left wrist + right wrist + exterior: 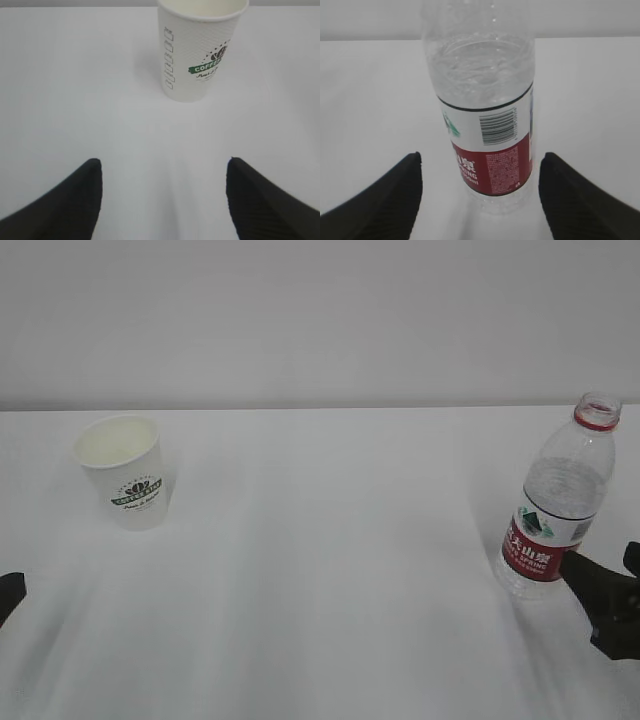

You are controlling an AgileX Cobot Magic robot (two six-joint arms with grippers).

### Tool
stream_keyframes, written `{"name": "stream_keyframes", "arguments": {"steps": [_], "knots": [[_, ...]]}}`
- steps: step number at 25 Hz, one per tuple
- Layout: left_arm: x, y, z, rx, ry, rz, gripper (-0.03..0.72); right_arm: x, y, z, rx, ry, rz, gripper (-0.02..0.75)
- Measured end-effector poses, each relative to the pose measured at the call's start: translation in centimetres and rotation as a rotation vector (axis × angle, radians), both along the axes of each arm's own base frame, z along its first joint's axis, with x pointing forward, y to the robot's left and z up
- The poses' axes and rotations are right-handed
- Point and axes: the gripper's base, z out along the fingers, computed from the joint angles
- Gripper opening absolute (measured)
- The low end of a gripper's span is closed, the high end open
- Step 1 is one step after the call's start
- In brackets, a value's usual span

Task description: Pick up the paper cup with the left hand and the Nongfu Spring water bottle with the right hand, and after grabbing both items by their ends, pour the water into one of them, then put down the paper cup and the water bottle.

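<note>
The left hand (8,595) is mostly cut off; the bottle (480,100) neck is in full view.

The small white tapered paper cup (126,471) with a dark green logo on its side stands upright on the left part of the white table, its mouth open and its inside pale cream. In the left wrist view the cup (200,47) shows also a column of small printed marks beside the logo.

The clear ribbed plastic bottle (558,502) with a red neck ring and no cap stands upright at the right, well apart from the cup. Its label is red with white characters, white and green above, with a barcode (497,126). Clear water (480,70) reaches above the label.
</note>
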Motion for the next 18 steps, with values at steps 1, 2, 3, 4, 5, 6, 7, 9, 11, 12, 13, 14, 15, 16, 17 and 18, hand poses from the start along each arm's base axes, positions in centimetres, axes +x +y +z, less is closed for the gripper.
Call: {"name": "stream_keyframes", "arguments": {"steps": [1,2,3,4,5,6,7,9,11,12,13,14,15,16,17,18], "knots": [[0.0,0.0,-0.1,0.001,0.004,0.0,0.561,0.0,0.0,0.0,-0.004,-0.001,-0.002,0.549],[0.1,0.0,-0.2,0.001,0.006,0.0,0.561,0.0,-0.1,0.0,-0.01,-0.003,-0.003,0.549],[0.2,0.0,-0.3,0.001,0.003,0.0,0.561,0.0,-0.1,0.0,-0.012,-0.003,-0.004,0.549],[0.3,-0.1,-0.4,0.004,0.001,-0.013,0.561,0.0,-0.1,0.0,-0.013,-0.004,-0.006,0.549],[0.4,-0.3,-0.5,0.007,-0.005,-0.028,0.561,0.0,-0.1,0.0,-0.015,-0.006,-0.008,0.549],[0.5,-0.4,-0.6,0.008,-0.013,-0.04,0.561,0.0,-0.1,0.0,-0.016,-0.006,-0.009,0.549],[0.6,-0.5,-0.8,0.008,-0.017,-0.05,0.561,0.0,-0.1,0.0,-0.016,-0.006,-0.009,0.549],[0.8,-0.6,-0.9,0.004,-0.04,-0.061,0.561,0.0,-0.1,0.0,-0.016,-0.006,-0.01,0.549],[1.1,-0.7,-1.0,-0.003,-0.063,-0.066,0.561,0.0,-0.1,0.0,-0.022,-0.008,-0.009,0.549],[1.2,-0.8,-1.0,-0.007,-0.078,-0.069,0.561,0.0,-0.1,0.0,-0.035,-0.011,-0.004,0.549],[1.3,-0.8,-1.1,-0.008,-0.08,-0.071,0.561,0.0,-0.1,0.0,-0.048,-0.014,0.0,0.549],[1.4,-0.8,-1.4,-0.008,-0.07,-0.074,0.561,0.0,-0.1,0.0,-0.067,-0.019,0.006,0.549],[1.4,-0.9,-1.6,-0.007,-0.063,-0.074,0.561,0.0,-0.1,0.0,-0.086,-0.024,0.013,0.549],[1.4,-0.9,-1.8,-0.006,-0.05,-0.074,0.561,0.0,-0.1,0.0,-0.103,-0.03,0.02,0.549],[1.4,-0.9,-2.0,-0.004,-0.037,-0.076,0.561,0.0,-0.1,0.0,-0.117,-0.032,0.025,0.549],[1.4,-0.9,-2.2,-0.003,-0.03,-0.078,0.561,0.0,-0.1,0.0,-0.129,-0.035,0.029,0.549]]}}
